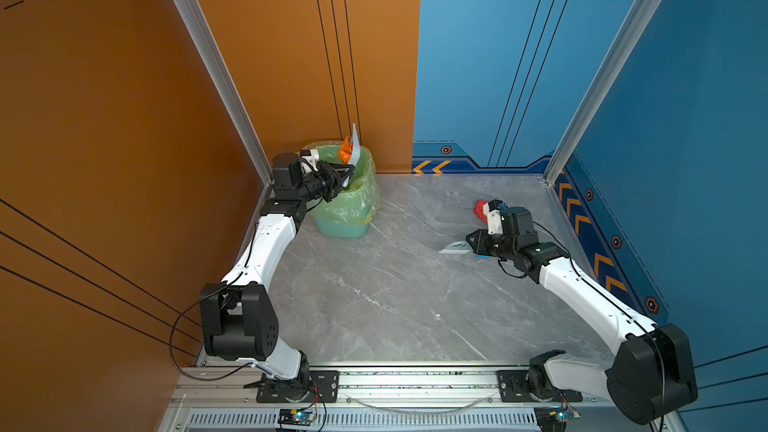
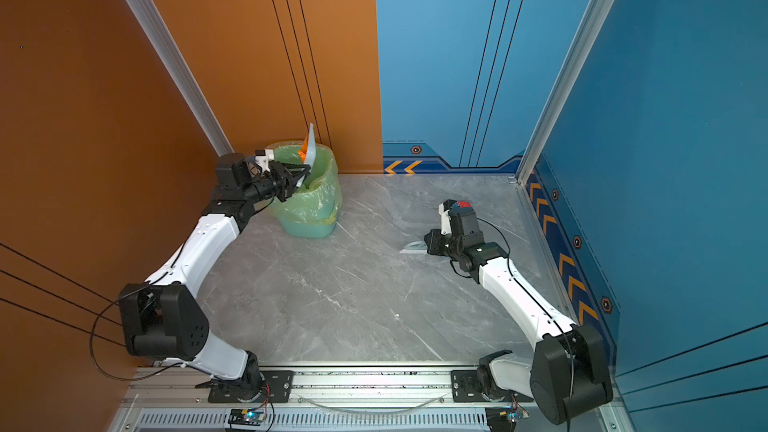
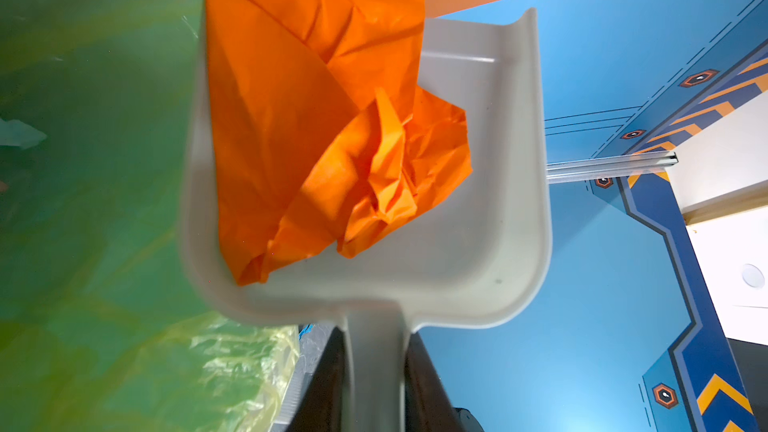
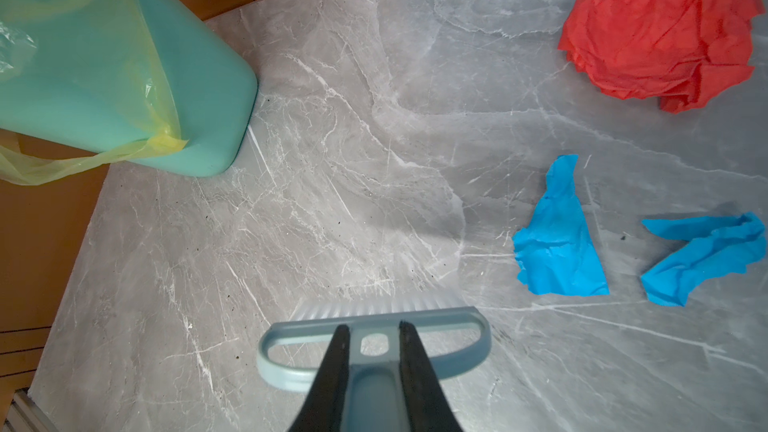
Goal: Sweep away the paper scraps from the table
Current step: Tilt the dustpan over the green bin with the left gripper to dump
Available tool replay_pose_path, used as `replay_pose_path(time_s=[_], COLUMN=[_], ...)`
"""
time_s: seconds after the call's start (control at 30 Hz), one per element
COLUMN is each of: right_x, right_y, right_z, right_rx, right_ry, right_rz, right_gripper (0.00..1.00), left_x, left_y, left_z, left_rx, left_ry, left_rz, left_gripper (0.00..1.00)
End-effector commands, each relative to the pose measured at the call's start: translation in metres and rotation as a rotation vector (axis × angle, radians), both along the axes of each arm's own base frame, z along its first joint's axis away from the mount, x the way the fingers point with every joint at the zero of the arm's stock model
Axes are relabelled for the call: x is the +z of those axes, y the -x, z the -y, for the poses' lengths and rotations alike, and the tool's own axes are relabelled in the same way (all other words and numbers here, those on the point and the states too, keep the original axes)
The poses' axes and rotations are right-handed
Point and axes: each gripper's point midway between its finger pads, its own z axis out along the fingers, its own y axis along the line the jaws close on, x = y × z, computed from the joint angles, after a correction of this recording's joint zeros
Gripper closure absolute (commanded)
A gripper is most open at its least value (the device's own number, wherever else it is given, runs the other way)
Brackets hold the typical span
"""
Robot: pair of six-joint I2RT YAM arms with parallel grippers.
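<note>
1. Orange paper scrap: a crumpled sheet resting in the dustpan, off the table. Both top views show it above the bin at the far left corner.
2. Red paper scrap: a loose wad on the table's far right part. In a top view it sits just beyond the right wrist.
3. Bright blue paper scraps: two flattened pieces on the table, side by side without touching and apart from the red paper scrap. The right arm largely hides them in both top views.
4. Dustpan: pale grey plastic, tilted steeply over the bin's mouth and seen nearly edge-on in a top view.
5. Left gripper: clamped on the dustpan's handle, above the near rim of the bin.
6. Brush: grey-blue with white bristles aimed at the table, left of the bright blue paper scraps and touching none of them. Whether the bristles meet the surface cannot be told.
7. Right gripper: closed on the brush's handle, low over the table, right of centre.
8. Bin: green, lined with a translucent yellow-green bag, standing on the table.
9. Table: grey marble pattern with white veins.
</note>
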Motion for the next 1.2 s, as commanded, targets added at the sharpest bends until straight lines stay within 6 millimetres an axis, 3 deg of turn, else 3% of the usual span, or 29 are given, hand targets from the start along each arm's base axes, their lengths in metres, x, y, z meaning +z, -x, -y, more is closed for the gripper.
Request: replay_pose_path(time_s=[0.0, 0.7, 1.17], right_x=[0.001, 0.000, -0.001], right_y=[0.003, 0.003, 0.003], right_z=[0.001, -0.004, -0.007], right_rx=[-0.012, 0.006, 0.011], right_ry=[0.022, 0.063, 0.065], right_rz=[0.000, 0.005, 0.002], right_gripper=[1.00, 1.00, 1.00], left_x=[0.032, 0.054, 0.051], left_y=[0.008, 0.011, 0.009], left_z=[0.001, 0.000, -0.001], left_rx=[-0.026, -0.042, -0.052], left_ry=[0.053, 0.291, 0.395], left_rz=[0.090, 0.119, 0.113], left_gripper=[1.00, 1.00, 1.00])
